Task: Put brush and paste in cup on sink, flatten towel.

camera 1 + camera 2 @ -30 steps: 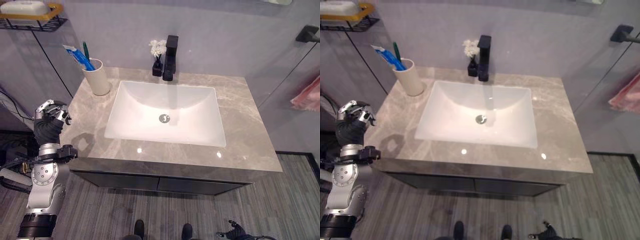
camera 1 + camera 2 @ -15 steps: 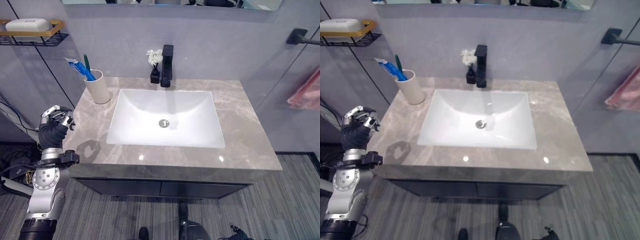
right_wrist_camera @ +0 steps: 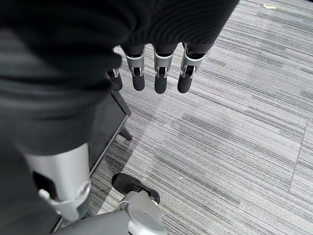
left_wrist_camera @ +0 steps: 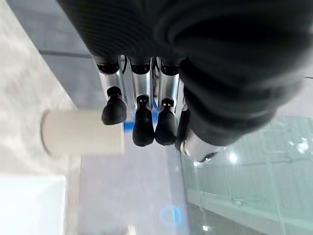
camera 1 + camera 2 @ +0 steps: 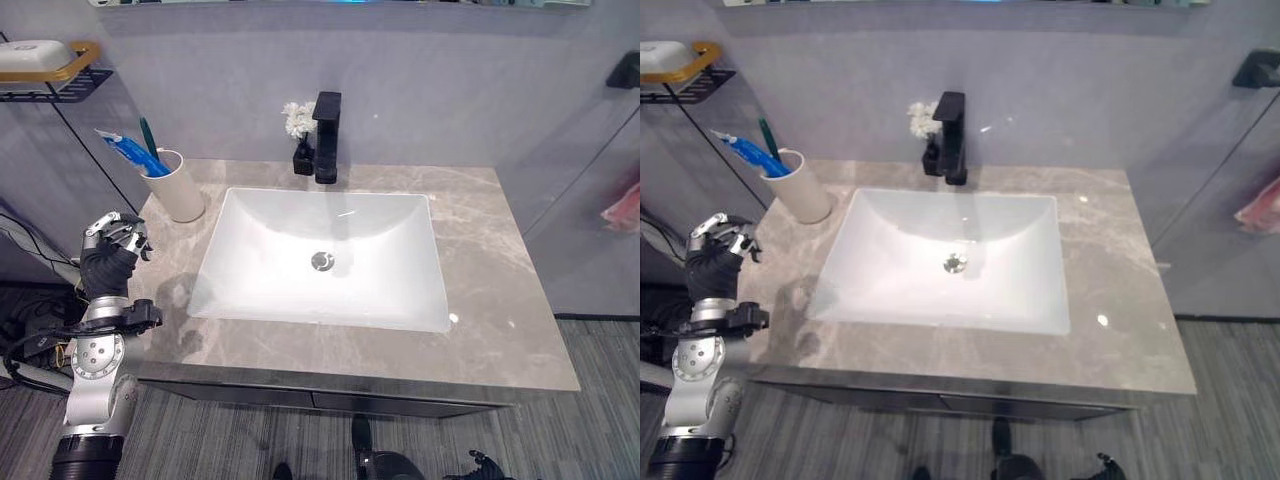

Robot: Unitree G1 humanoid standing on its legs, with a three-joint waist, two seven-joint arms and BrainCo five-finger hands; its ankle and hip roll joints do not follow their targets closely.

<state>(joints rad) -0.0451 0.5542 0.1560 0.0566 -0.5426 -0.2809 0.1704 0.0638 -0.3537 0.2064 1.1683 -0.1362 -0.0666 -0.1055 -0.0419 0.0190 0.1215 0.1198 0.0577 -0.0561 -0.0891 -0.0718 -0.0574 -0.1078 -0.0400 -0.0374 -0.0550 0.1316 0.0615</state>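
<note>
A white cup (image 5: 181, 187) stands at the back left of the grey stone counter (image 5: 500, 290). A blue toothpaste tube (image 5: 125, 152) and a green toothbrush (image 5: 148, 133) stick out of it. My left hand (image 5: 110, 250) hovers at the counter's left edge, in front of the cup, with its fingers curled and nothing in them. The cup (image 4: 80, 132) lies past its fingers (image 4: 143, 126) in the left wrist view. A pink towel (image 5: 625, 207) hangs on the wall at the far right. My right hand (image 3: 156, 73) hangs low over the floor, fingers straight and holding nothing.
A white basin (image 5: 320, 255) fills the middle of the counter. Behind it stand a black tap (image 5: 326, 135) and a small vase of white flowers (image 5: 297, 125). A wire shelf with a soap dish (image 5: 40, 62) juts from the left wall. Grey striped floor (image 3: 234, 127) lies under my right hand.
The camera has shifted, so the whole picture has moved and the towel now sits at the right edge. The cup keeps its place, but my left hand has moved and sunk a little.
</note>
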